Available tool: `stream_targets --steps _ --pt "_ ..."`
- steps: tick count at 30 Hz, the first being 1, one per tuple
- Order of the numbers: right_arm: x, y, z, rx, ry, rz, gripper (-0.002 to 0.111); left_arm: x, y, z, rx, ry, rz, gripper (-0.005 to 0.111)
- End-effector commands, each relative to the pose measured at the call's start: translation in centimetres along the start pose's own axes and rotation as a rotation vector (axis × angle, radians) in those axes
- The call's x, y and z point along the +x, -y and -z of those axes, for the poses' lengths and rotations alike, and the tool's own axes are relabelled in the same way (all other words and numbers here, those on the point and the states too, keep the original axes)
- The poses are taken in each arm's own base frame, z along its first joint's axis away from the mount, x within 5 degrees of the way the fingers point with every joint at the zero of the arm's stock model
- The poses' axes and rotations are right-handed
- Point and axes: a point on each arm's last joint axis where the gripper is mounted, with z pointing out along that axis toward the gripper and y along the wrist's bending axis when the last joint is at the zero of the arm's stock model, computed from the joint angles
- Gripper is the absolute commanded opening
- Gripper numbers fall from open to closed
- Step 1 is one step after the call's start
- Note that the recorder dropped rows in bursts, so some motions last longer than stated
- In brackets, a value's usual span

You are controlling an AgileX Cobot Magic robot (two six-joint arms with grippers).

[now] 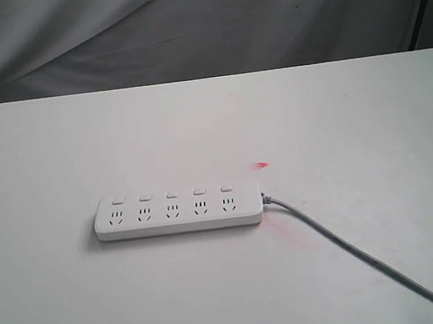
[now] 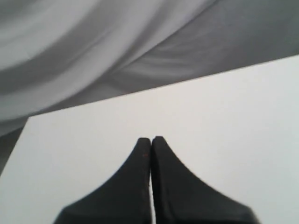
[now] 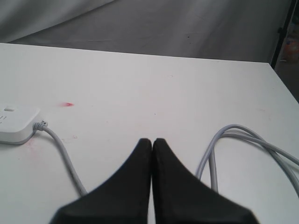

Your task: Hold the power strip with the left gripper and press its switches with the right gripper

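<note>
Plainly: power strip (image 1: 177,212), white table (image 1: 216,301), drape (image 1: 187,26).

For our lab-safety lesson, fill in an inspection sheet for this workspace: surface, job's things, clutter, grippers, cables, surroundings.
Surface: white table; small red mark near the strip's cord end.
Job's things: power strip lying flat, untouched; five switches in one row.
Clutter: nothing seen.
Grippers: left gripper shut, empty; right gripper shut, empty, apart from the strip.
Cables: grey cord runs from the strip, loops near the table edge.
Surroundings: grey cloth backdrop.

Lab setup, white table (image 1: 214,286), grey cloth backdrop (image 1: 187,26)
</note>
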Motion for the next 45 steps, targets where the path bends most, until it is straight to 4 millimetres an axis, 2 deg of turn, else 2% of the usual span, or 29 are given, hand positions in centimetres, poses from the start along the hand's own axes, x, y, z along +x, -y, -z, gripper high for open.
stream_targets --steps 1,6,10,11,18,28,34,37,39,42,45 --pt "0.1 0.0 0.0 0.0 0.005 -0.004 0.0 1.2 -0.9 -1.7 0.164 0.009 -0.105 0.001" --pt "0.1 0.0 0.0 0.0 0.005 -0.004 0.0 2.9 -1.3 -3.3 0.374 0.041 -0.214 0.001" --pt "0.1 0.0 0.0 0.0 0.005 -0.004 0.0 3.9 -0.5 -4.1 0.593 0.127 -0.336 0.001" --pt "0.1 0.0 0.0 0.0 0.005 -0.004 0.0 4.1 -0.3 -4.3 0.63 0.129 -0.321 0.001" --pt "0.1 0.0 0.0 0.0 0.005 -0.004 0.0 4.9 -0.2 -5.0 0.69 0.116 -0.29 0.001" --pt "0.1 0.0 0.0 0.0 0.005 -0.004 0.0 4.9 -0.2 -5.0 0.703 0.118 -0.286 0.001" --pt "0.1 0.0 0.0 0.0 0.005 -0.004 0.0 4.1 -0.6 -5.4 0.642 0.181 -0.217 0.0" --pt "0.1 0.0 0.0 0.0 0.005 -0.004 0.0 3.7 -1.2 -5.6 0.657 0.155 -0.288 0.0" --pt "0.1 0.0 0.0 0.0 0.005 -0.004 0.0 3.5 -2.1 -6.2 0.697 0.105 -0.371 0.0" --pt "0.1 0.0 0.0 0.0 0.005 -0.004 0.0 3.7 -3.6 -8.7 0.767 -0.029 -0.542 0.0" --pt "0.1 0.0 0.0 0.0 0.005 -0.004 0.0 5.0 -2.4 -11.4 0.889 -0.101 -0.599 0.0"
